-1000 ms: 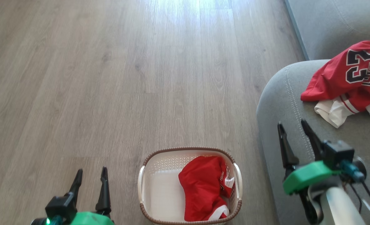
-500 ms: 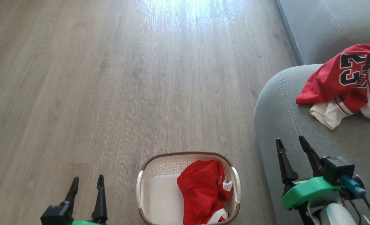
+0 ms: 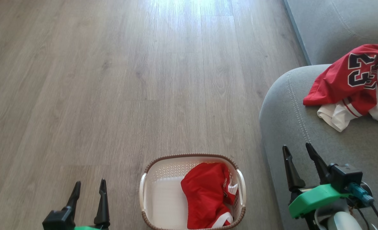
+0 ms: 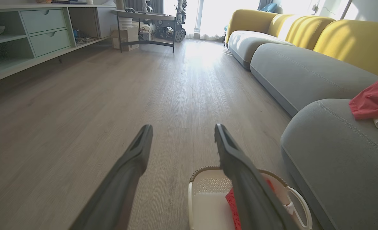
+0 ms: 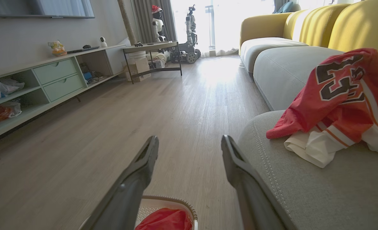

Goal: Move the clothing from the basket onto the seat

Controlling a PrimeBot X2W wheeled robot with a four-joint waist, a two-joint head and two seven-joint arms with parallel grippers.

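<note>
Perforated plastic basket (image 3: 167, 170), matt fabric seat (image 3: 283, 124)

Bare floor (image 3: 112, 80) left of basket (image 3: 150, 172)

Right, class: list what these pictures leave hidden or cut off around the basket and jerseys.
Basket: near end cut by head view's bottom edge.
Basket jersey: bunched, print unreadable; left wrist view, a finger covers most.
Seat jersey: right part cut by head view's right edge.
</note>
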